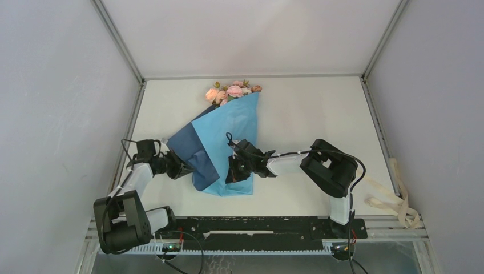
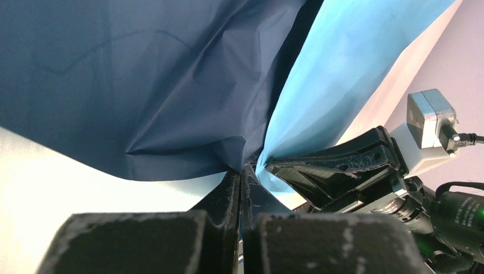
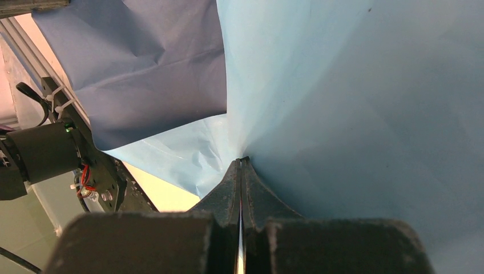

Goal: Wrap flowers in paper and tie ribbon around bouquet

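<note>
The left gripper (image 2: 242, 174) is pinched shut on the navy left flap of the paper (image 1: 228, 123); the right gripper (image 3: 242, 165) is clamped on its light-blue near edge; the flowers (image 1: 231, 91) poke from its far end

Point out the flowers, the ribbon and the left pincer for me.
The flowers (image 1: 234, 91): top external view, on the central pink bloom.
The ribbon (image 1: 399, 201): top external view, on its bunched strands at far right.
The left pincer (image 2: 242, 170): left wrist view, between its fingertips, shut on the paper (image 2: 142, 85).
</note>
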Robot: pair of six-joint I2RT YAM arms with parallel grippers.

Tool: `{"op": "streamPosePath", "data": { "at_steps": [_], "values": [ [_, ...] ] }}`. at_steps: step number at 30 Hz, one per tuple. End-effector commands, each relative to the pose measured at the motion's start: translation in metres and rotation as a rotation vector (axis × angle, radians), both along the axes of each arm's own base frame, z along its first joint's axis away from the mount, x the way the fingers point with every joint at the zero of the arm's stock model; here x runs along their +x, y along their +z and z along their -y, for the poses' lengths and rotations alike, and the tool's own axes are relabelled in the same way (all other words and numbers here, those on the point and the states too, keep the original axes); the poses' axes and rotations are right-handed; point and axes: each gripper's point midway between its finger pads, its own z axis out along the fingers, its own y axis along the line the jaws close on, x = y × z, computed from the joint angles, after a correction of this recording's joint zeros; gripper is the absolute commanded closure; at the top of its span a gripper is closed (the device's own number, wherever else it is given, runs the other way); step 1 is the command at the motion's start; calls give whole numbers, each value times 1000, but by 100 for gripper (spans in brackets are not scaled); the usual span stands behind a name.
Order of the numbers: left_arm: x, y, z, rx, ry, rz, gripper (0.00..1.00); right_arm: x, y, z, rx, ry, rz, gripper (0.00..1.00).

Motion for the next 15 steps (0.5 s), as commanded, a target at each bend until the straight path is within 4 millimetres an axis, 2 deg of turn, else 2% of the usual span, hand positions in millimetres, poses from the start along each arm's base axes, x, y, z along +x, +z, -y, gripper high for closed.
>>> {"op": "streamPosePath", "data": {
  "at_steps": [1,5,12,15],
  "values": [
    [17,30,4,1,-70,134,100,4,-5,7,-37,-24,-13,100],
    [26,65,23,9,-226,271,100,2,-8,5,-9,-46,-44,100],
    [20,108,93,41,-611,487,100,-1,-4,3,60,-86,-77,100],
    [29,119,120,110,-723,590,100,-2,-3,1,97,-95,-87,100]
  ]
}}
